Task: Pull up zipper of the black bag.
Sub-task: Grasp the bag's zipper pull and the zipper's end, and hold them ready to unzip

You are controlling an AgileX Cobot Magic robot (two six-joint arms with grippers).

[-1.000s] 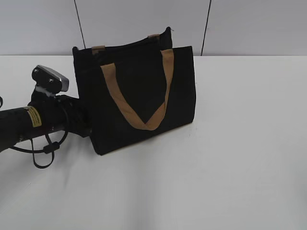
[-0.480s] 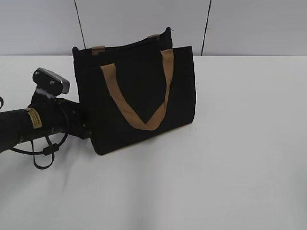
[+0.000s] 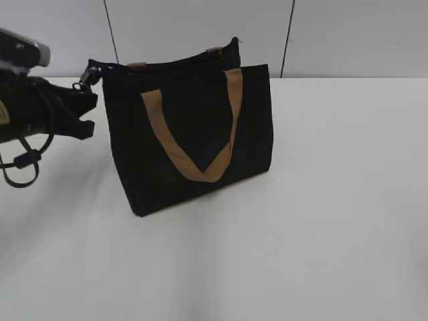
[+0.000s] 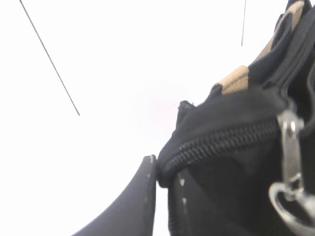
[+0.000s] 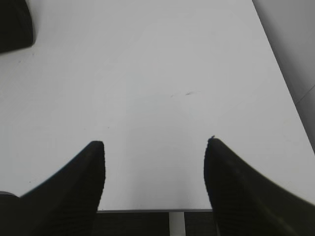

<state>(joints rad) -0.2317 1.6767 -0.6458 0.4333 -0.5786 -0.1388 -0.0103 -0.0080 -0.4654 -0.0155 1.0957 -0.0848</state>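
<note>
The black bag (image 3: 194, 127) stands upright on the white table (image 3: 321, 221), with tan strap handles on its front and back. My left gripper (image 3: 92, 90) is at the bag's top left corner. In the left wrist view its fingers (image 4: 162, 172) are shut on the fabric end of the black zip line (image 4: 221, 142). The zipper's silver pull tab (image 4: 290, 142) hangs to the right of the jaws and is not between them. My right gripper (image 5: 155, 147) is open and empty over the table's front edge, and it does not show in the exterior view.
A grey panelled wall (image 3: 348, 33) stands behind the table. A black shape (image 5: 15, 24) sits at the upper left of the right wrist view. The table edge (image 5: 157, 210) runs just under the right fingers.
My left arm has risen from low beside the bag's left side to its top left corner. The bag has stayed in place.
</note>
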